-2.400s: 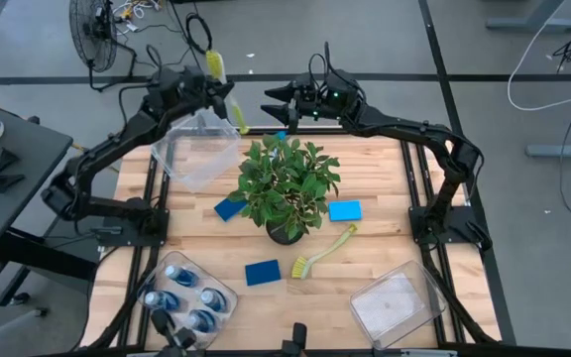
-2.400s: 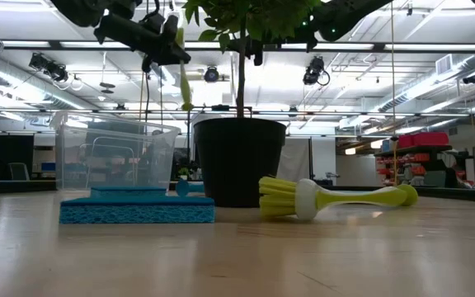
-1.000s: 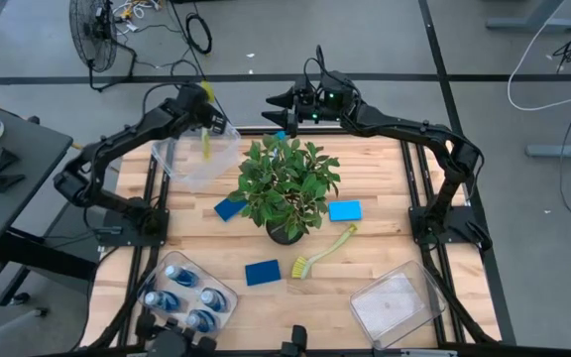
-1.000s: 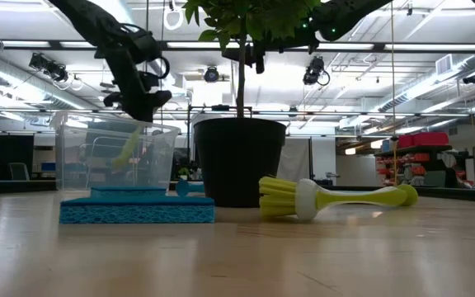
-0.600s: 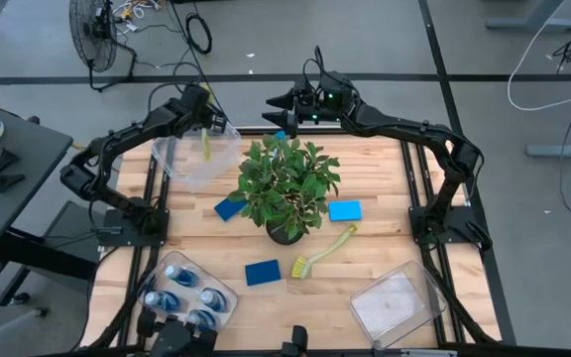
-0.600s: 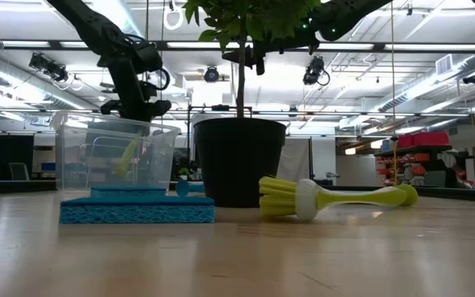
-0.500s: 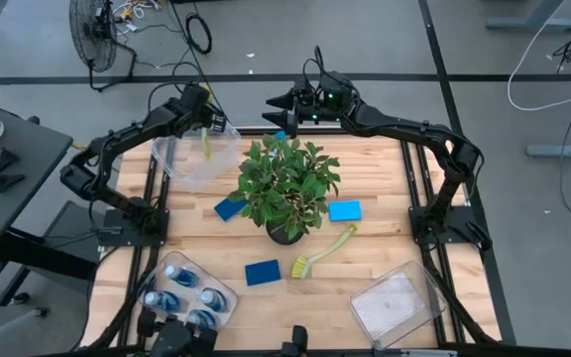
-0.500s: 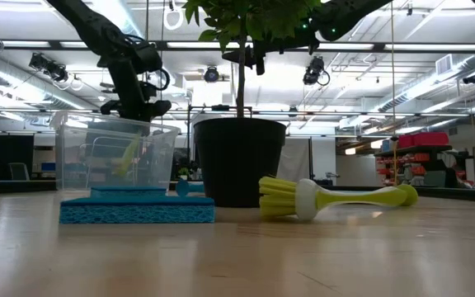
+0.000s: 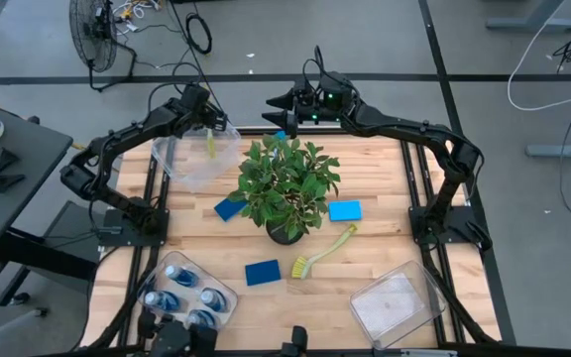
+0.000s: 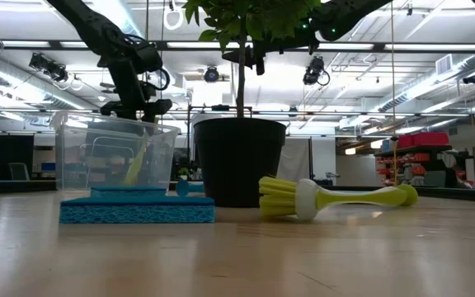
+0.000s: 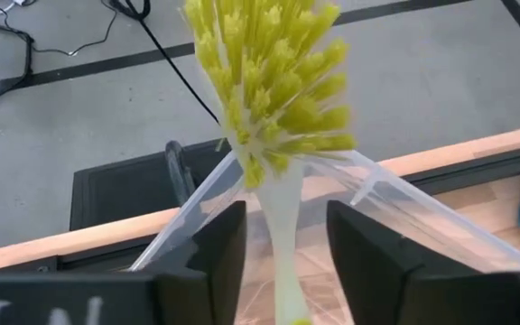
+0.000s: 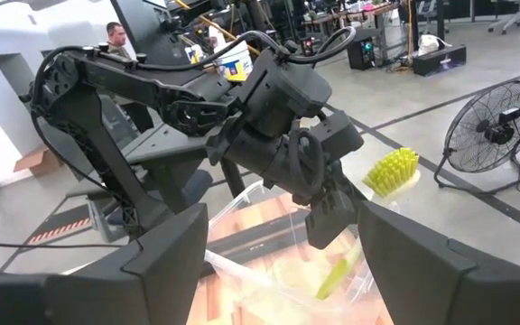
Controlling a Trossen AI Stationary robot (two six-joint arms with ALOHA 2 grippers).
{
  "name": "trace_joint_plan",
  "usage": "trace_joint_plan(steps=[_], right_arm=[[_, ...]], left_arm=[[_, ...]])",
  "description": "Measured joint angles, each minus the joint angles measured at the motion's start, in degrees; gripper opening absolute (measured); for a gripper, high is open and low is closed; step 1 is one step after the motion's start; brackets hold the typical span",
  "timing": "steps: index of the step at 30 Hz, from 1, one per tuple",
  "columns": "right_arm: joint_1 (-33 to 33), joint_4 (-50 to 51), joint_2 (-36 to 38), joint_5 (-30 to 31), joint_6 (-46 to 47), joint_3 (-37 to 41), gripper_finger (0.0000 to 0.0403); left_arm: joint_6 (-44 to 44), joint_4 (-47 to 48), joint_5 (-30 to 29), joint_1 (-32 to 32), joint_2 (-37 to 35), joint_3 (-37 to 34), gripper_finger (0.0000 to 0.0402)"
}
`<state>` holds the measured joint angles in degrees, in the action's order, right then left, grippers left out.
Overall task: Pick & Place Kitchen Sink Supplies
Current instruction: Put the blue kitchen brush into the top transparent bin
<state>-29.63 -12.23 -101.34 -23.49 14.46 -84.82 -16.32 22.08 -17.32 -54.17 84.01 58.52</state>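
Left gripper point(image 11: 283, 262) hangs over the clear plastic bin point(image 9: 194, 149) at 11 o'clock on the counter point(image 9: 385, 188), jaws parted, with the yellow-green long-handled dish brush point(image 11: 269, 99) loose between them. Bristle head pokes above the rim, so it could tip out. Right gripper point(image 9: 278, 104) waits open at 12.

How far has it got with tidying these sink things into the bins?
Done: blue bottles sit in the near-left bin. In hand: the left gripper, open, is letting a brush drop into the far bin. Left: the other brush and three blue sponges on the table. The right gripper waits open, empty.
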Motion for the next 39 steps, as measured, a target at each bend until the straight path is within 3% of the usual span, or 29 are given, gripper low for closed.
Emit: trace_joint_plan(steps=[9, 16, 21, 25, 39], right_arm=[[0.13, -0.02, -0.01, -1.63, -1.46, 0.00, 0.0285], [0.16, 0.33, -0.01, -1.97, -6.31, 0.00, 0.0285], [0.18, 3.18, 0.00, -5.38, -6.46, 0.00, 0.0285], [0.18, 8.21, 0.11, -4.39, -7.47, 0.00, 0.0285], [0.64, 30.71, 0.15, 2.92, 8.31, 0.00, 0.0285]], left_arm=[[2.31, 0.55, 2.58, 0.11, -4.04, 0.00, 0.0217], [2.36, 0.62, 3.44, 0.59, -12.92, 0.02, 0.0209], [-0.28, 0.66, 9.50, 2.82, -18.49, 0.04, 0.0201], [-1.61, 0.68, 11.19, 6.62, -20.83, 0.04, 0.0196], [-4.03, 0.78, 11.22, 19.80, -21.51, 0.04, 0.0195]])
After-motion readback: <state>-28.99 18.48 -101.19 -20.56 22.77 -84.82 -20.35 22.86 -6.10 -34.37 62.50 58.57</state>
